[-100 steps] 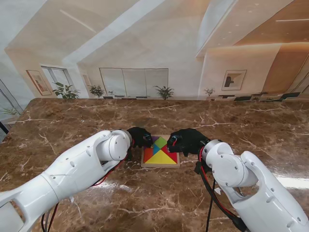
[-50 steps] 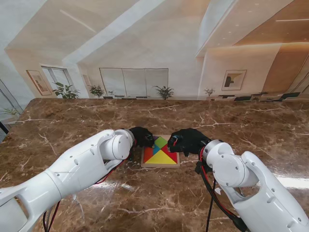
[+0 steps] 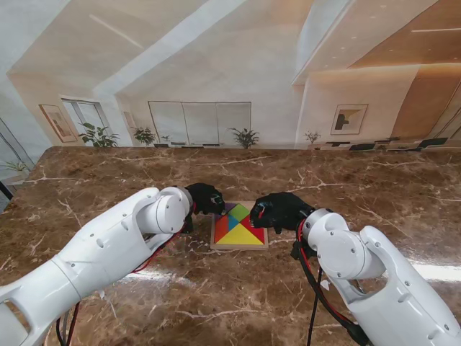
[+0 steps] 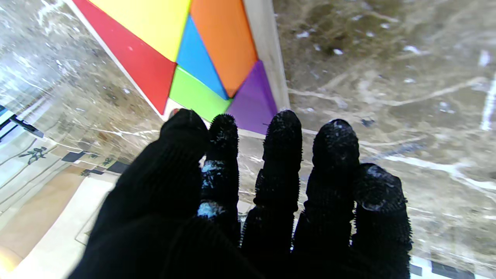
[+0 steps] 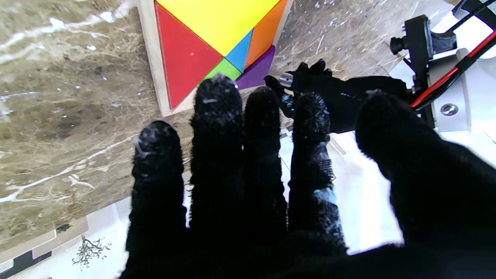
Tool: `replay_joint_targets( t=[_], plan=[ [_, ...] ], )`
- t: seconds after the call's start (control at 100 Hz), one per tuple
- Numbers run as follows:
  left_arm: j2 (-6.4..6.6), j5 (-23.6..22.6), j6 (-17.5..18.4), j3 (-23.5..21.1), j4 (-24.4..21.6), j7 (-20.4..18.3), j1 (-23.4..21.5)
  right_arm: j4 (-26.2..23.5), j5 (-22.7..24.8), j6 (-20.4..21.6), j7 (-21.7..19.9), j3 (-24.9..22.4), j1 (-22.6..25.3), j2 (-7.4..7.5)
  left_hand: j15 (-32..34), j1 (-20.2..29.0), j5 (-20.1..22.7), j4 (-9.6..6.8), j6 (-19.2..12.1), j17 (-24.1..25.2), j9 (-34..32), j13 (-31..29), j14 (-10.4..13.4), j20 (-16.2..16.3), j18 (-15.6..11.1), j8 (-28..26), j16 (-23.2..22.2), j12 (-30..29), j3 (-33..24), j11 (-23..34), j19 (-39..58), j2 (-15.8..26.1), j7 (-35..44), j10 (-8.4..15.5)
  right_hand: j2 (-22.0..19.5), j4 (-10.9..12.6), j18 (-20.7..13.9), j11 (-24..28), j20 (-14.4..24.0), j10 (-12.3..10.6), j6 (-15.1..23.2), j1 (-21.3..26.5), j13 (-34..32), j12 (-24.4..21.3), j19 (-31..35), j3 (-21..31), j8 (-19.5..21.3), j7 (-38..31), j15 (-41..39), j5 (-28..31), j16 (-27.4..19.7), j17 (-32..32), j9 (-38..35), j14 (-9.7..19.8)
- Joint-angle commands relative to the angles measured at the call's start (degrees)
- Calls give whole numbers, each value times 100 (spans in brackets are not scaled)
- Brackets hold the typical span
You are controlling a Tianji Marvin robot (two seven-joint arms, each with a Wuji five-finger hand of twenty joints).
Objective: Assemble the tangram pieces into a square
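Hovering with black-gloved left hand (image 3: pixel 204 198) and black-gloved right hand (image 3: pixel 277 209) flanking the shallow wooden tray (image 3: pixel 238 246), fingers extended and apart, gripping nothing. Sitting packed inside the tray: coloured tangram pieces (image 3: pixel 238 227), looking close to a finished square. Purple triangle piece (image 4: pixel 254 102) lying at the far corner just beyond left fingertips (image 4: pixel 283 124), so left hand being the nearer one for any final nudge.

A lobby or office reception, judging by its finish. A wide polished brown marble counter (image 3: pixel 238 288) reflects the room. Beyond it stand pale walls, framed artworks (image 3: pixel 349 119) and (image 3: pixel 55 122), potted plants (image 3: pixel 245 137) along a paneled wall, and an angled ceiling with recessed strip lights.
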State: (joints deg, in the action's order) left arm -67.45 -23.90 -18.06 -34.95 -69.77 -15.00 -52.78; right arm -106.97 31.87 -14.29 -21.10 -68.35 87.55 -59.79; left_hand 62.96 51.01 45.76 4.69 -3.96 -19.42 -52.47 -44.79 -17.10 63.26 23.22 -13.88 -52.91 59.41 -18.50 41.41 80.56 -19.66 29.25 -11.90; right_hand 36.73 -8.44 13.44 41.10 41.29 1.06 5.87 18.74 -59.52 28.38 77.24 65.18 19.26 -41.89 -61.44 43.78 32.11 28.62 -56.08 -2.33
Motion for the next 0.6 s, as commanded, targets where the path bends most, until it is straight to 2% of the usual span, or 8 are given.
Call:
replay_joint_targets(
  t=[0.0, 0.16, 0.31, 0.59],
  plan=[
    [147, -51, -22, -21, 37, -12, 2, 46, -35, -32, -90, 17, 27, -2, 197, 58, 125, -66, -22, -17, -77, -155, -128, 130, 56, -101, -107, 61, 57, 100, 119, 46, 110, -89, -143, 137, 31, 17, -54, 24, -62, -235, -184, -7, 209, 16, 40, 47, -72, 202, -44, 16, -128, -4],
    [211, -158, -20, -100, 76, -96, -31, 59, -26, -28, -97, 42, 9, 0, 181, 42, 18, -75, -14, 24, -42, -115, -132, 121, 50, -11, -100, 54, 91, 78, 99, 88, 31, -101, -140, 137, 29, 16, -53, 21, -55, -240, -186, -7, 212, 15, 40, 48, -75, 195, -43, 20, -129, -4],
    [186, -105, 14, -69, 171, -68, -24, 68, -23, -36, -90, 50, 4, -2, 175, 2, -189, -90, -30, 60, 6, -82, -131, 117, 41, 58, -100, 51, 83, 59, 84, 143, -124, -99, -146, 137, 29, 18, -54, 23, -55, -241, -188, -6, 212, 13, 41, 44, -75, 200, -44, 22, -129, -3],
    [134, -12, 20, 28, 248, -21, 15, 76, -35, -43, -85, 37, 6, -4, 174, -48, -284, -92, -75, 101, 45, -47, -122, 116, 19, -6, -106, 55, 19, 54, 70, 152, -218, -95, -141, 137, 23, 17, -55, 25, -49, -239, -183, -7, 212, 18, 39, 45, -73, 196, -45, 18, -127, 2]
  ],
)
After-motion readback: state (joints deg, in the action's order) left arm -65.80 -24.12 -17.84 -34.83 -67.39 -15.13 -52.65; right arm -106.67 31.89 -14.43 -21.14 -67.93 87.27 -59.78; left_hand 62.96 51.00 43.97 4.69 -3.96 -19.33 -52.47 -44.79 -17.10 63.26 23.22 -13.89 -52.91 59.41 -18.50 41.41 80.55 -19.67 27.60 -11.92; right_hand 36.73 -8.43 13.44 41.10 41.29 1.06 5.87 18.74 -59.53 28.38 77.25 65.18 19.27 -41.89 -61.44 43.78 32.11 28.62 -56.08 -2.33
